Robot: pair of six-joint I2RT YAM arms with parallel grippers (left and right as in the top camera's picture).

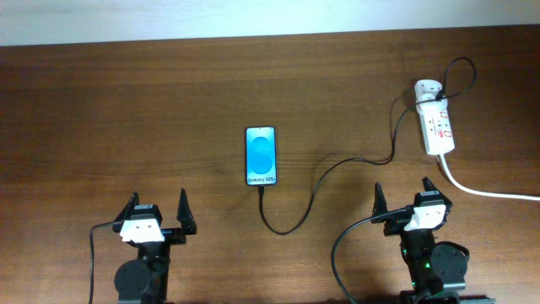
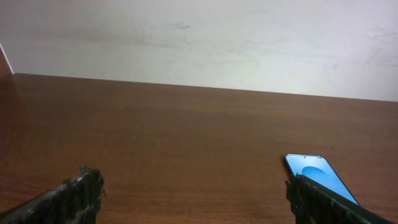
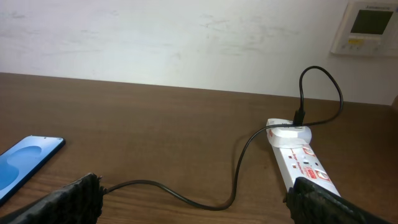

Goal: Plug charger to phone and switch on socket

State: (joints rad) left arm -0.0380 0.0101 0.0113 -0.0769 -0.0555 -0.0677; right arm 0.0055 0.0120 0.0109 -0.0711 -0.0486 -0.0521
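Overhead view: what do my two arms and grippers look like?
Both match: the left gripper and right gripper each have two black, pointed fingers on a white block, over a round black joint. A black cable loops from each arm. The right arm shows a small green light.

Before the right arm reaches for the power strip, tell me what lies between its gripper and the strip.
Nothing visible: bare table separates the right gripper from the power strip. The black charger cable passes left of that path; the thick white cord trails right.
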